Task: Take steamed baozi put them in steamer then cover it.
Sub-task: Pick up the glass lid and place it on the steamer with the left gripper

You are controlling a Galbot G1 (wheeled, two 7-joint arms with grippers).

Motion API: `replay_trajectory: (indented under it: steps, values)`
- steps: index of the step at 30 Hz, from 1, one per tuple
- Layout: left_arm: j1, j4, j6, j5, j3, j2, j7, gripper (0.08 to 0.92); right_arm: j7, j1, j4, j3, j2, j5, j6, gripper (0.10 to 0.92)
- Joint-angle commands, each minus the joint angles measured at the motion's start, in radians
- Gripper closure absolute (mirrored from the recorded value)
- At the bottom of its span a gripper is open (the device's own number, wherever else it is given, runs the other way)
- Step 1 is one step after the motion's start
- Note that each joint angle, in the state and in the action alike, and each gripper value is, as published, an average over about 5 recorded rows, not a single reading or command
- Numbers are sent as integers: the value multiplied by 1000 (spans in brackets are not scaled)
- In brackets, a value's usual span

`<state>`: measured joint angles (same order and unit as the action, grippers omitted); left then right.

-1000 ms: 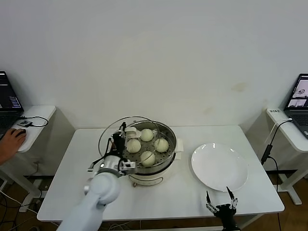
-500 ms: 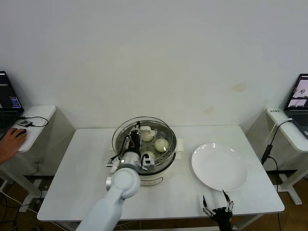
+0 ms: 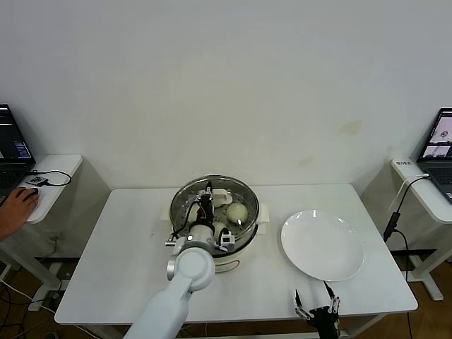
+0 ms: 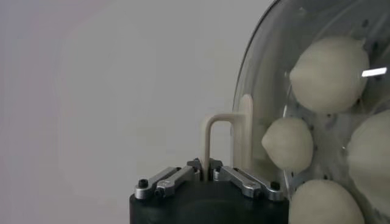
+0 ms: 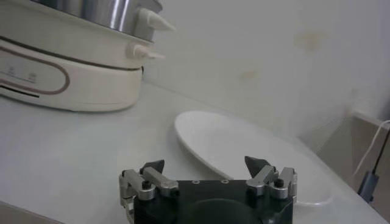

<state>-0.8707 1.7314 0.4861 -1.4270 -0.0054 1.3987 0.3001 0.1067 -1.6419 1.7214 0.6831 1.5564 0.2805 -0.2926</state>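
Left gripper (image 4: 207,172) pinching cover (image 3: 233,189) handle over steamer (image 3: 248,236); right gripper (image 5: 206,173) spread, idle.

Cream-white baozi (image 4: 329,73), shiny steel steamer (image 3: 248,212), white plate (image 3: 323,245).

White table (image 3: 120,261) w/ steamer (image 3: 236,247) at centre, white plate (image 3: 323,245) on its right.

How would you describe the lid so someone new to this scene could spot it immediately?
On the white table, look at the steel steamer left of the flat white plate. The cover sits over it, held at its cream handle by the left hand. Unlike the plate, it is clear glass, with baozi visible through it.
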Motion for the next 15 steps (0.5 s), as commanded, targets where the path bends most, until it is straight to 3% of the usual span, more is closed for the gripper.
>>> replay_trajectory:
  steps: [1,15]
  values:
    - [3,-19,-1,-25,3,17,4,857,0,-1,-2,-2,1,5,0,203]
    - [-9,-20,-4,-5,-5,30,-12,857,1,-9,0,-14,1,14,-2,202]
